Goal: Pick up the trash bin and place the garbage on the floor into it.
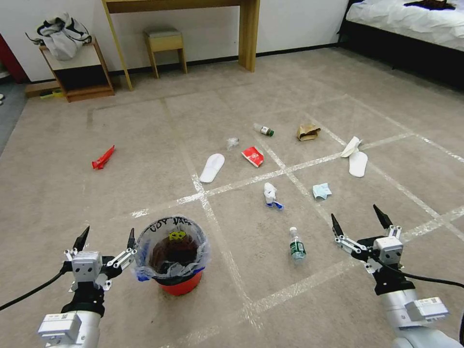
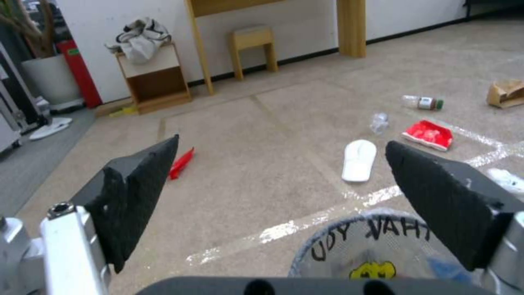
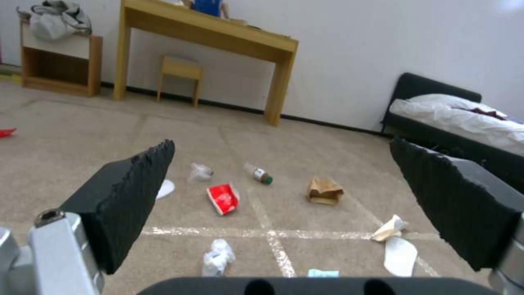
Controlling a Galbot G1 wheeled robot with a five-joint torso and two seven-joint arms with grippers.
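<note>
Both grippers wide open, empty; left gripper (image 1: 107,236) beside trash bin (image 1: 180,285).

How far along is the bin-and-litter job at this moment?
Barely begun. Nothing looks done: the trash bin stands on the floor, unlifted. In hand: the left end effector is open beside its rim; the right end effector hangs open. Left: the bottle, slipper, mask and paper bag all remain scattered.
</note>
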